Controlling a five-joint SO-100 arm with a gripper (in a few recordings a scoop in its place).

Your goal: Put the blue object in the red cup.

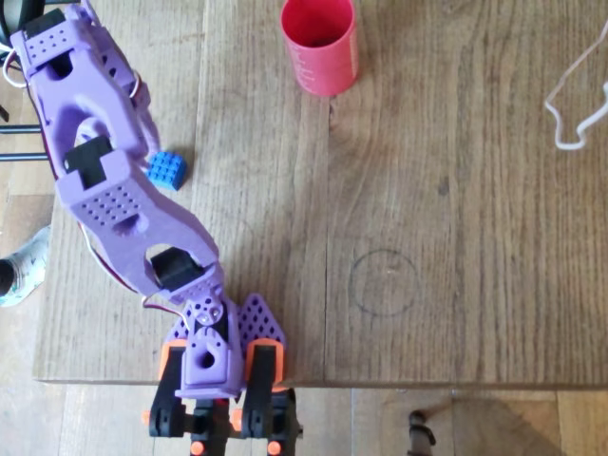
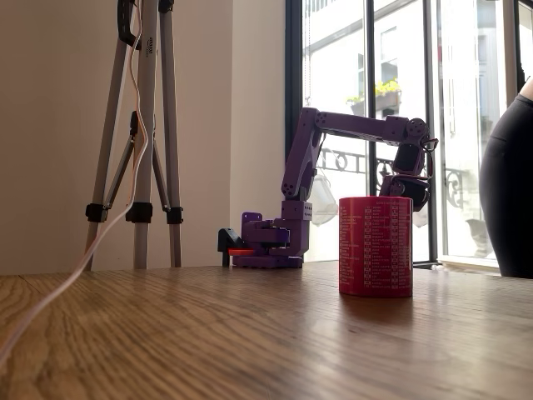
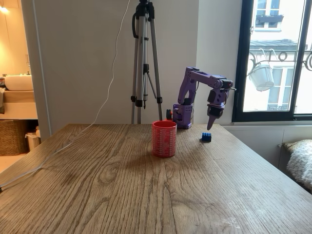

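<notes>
The blue object (image 1: 167, 169), a small studded brick, lies on the wooden table just right of the purple arm in the overhead view. In a fixed view the brick (image 3: 206, 137) sits right of the red cup (image 3: 164, 138). My gripper (image 3: 210, 126) hangs pointing down, a little above and behind the brick and not touching it. Its fingers taper together to one tip with nothing between them. The red cup (image 1: 320, 43) stands upright and open near the far edge, well apart from the brick. The cup (image 2: 376, 246) hides the gripper's lower end in the low fixed view.
The arm's base (image 1: 214, 366) is clamped at the table's near edge. A white cable (image 1: 578, 95) lies at the right. A tripod (image 3: 145, 58) stands behind the table. A person in dark clothing (image 2: 510, 183) stands at the right edge.
</notes>
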